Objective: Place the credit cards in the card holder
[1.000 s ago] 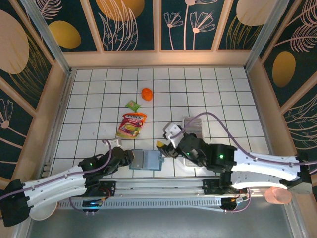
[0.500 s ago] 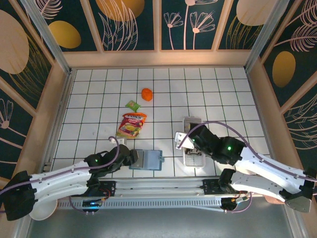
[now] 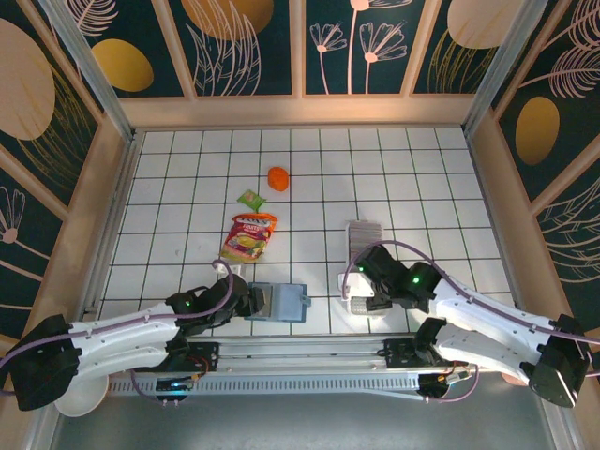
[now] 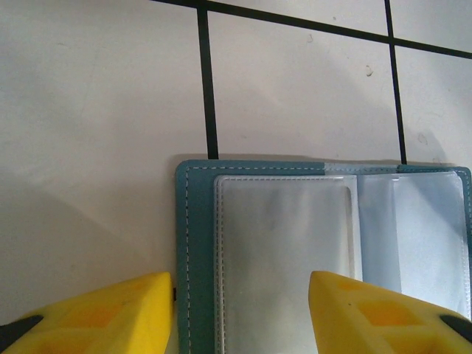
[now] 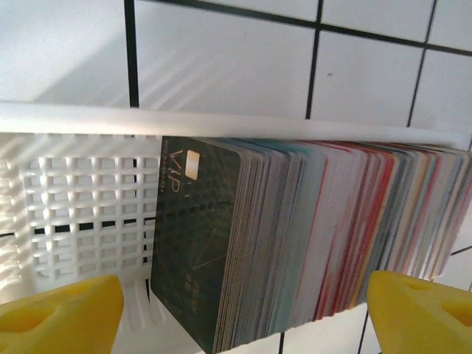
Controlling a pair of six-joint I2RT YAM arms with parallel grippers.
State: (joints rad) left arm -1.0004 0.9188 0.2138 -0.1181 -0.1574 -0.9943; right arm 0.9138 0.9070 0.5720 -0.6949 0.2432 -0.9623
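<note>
The card holder (image 3: 284, 302) lies open near the table's front edge, teal with clear sleeves (image 4: 295, 251). My left gripper (image 3: 251, 301) is open at its left end; one yellow fingertip (image 4: 96, 317) sits just outside the teal edge, the other over the first sleeve. The credit cards (image 5: 317, 236) stand packed in a dense row in the white tray (image 5: 81, 206), a dark card with gold lettering in front. My right gripper (image 5: 240, 317) hangs over the tray (image 3: 366, 305), open wide, with its fingertips on either side of the row. Nothing is held in either.
A red-yellow snack pouch (image 3: 248, 236), a small green packet (image 3: 250, 199) and an orange object (image 3: 278, 178) lie on the tiled table behind the card holder. Wooden walls enclose the table on three sides. A metal rail runs along the front.
My right gripper has swung away from the card holder back over the tray and opened wider. The left gripper has crept a little right along the holder's edge.
</note>
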